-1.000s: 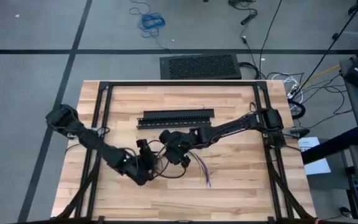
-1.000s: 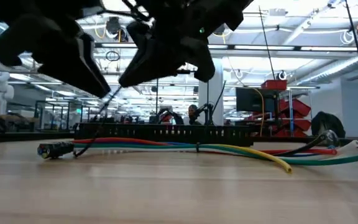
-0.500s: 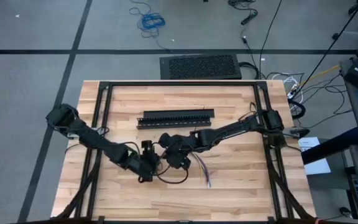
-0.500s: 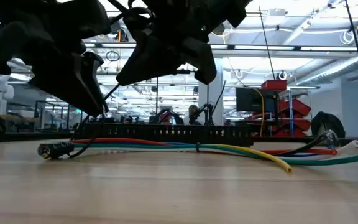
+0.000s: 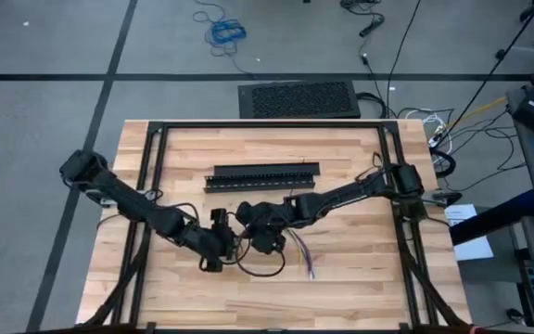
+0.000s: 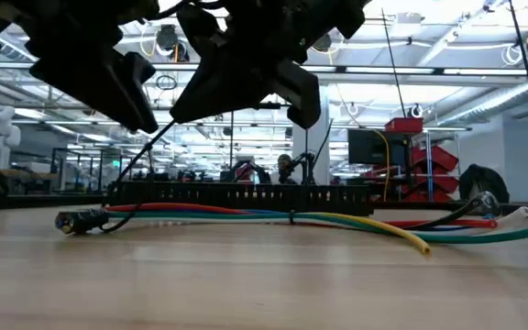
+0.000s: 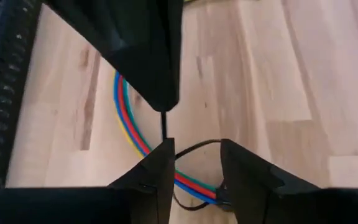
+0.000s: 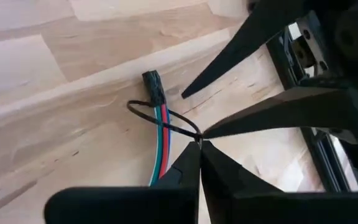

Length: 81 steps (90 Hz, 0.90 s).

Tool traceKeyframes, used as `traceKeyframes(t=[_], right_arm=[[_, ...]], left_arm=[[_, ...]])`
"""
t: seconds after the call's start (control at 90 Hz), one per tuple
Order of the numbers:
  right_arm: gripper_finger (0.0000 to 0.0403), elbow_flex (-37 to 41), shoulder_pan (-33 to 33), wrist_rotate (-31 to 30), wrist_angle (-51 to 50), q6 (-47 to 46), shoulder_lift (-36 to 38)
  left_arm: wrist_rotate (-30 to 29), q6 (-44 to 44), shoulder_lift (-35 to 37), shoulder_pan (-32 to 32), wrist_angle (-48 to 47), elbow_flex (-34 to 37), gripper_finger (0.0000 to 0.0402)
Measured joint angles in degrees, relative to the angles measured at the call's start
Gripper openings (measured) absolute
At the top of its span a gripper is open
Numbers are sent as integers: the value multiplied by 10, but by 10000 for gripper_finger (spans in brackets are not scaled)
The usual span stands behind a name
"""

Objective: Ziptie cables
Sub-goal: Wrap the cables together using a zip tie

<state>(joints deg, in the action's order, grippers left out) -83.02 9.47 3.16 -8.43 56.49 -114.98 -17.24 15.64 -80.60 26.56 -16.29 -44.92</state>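
R jaws (image 8: 199, 144) closed, pinching the zip tie (image 8: 166, 124) tail above mid desk (image 5: 360, 278). L jaws (image 7: 194, 163) apart, just beside mine, one finger (image 7: 157, 174) at the strip; can't tell if it's touching. Tie loops round the cables (image 8: 160, 143) near their black connector (image 8: 153, 87). Cables lie flat on the desk, fanning out to the R of the jaws, near side of the black slotted bar (image 5: 262, 175).
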Motion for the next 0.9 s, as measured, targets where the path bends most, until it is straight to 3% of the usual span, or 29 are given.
traceKeyframes(t=[0.289, 0.9], right_arm=[[0, 0, 9, -1, -5, 64, 0], [0, 0, 19, -2, 3, 85, 0]], left_arm=[[57, -29, -5, -36, 21, 23, 128], [57, -69, 53, -65, -6, 26, 128]])
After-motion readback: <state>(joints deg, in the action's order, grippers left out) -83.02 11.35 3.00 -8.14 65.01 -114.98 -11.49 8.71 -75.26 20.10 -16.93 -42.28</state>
